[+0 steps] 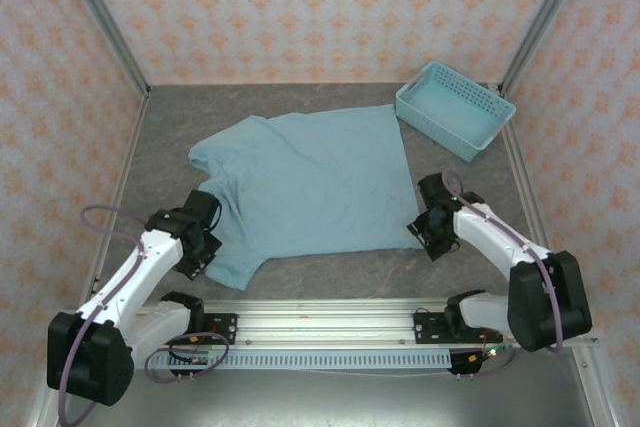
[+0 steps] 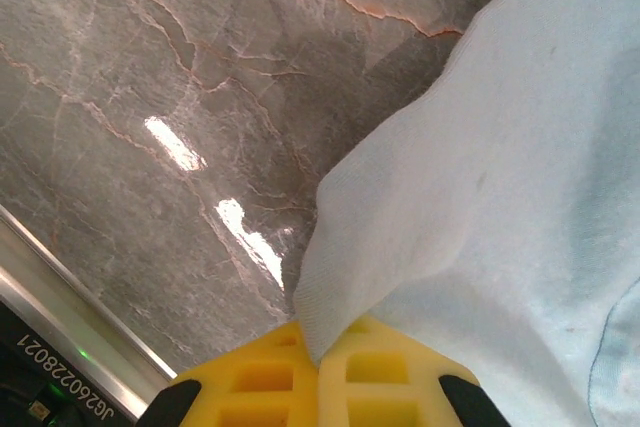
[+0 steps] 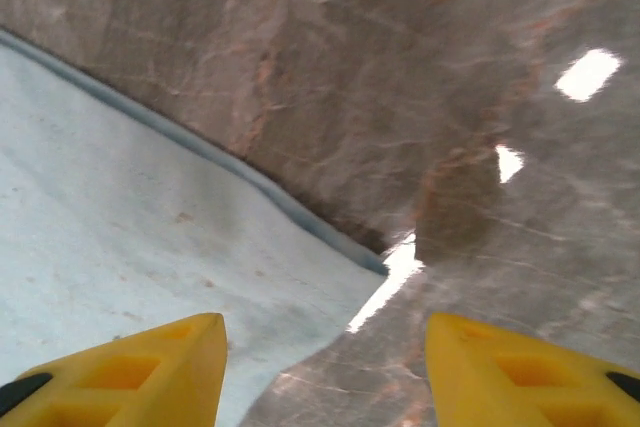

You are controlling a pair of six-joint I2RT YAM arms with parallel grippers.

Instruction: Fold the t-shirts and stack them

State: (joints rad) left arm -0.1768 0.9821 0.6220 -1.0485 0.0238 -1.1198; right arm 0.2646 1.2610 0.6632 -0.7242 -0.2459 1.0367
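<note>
The first fold is starting: the left gripper (image 2: 318,352) pinches the near-left edge of the teal t-shirt (image 1: 310,182), while the right gripper (image 3: 325,347), spread at its near-right corner, likely needs to close there.

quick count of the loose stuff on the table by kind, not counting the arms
t-shirt: 1
basket: 1
total: 2

t-shirt (image 1: 310,187) across mid table (image 1: 330,272), basket (image 1: 432,125) far right; near strip free
</note>
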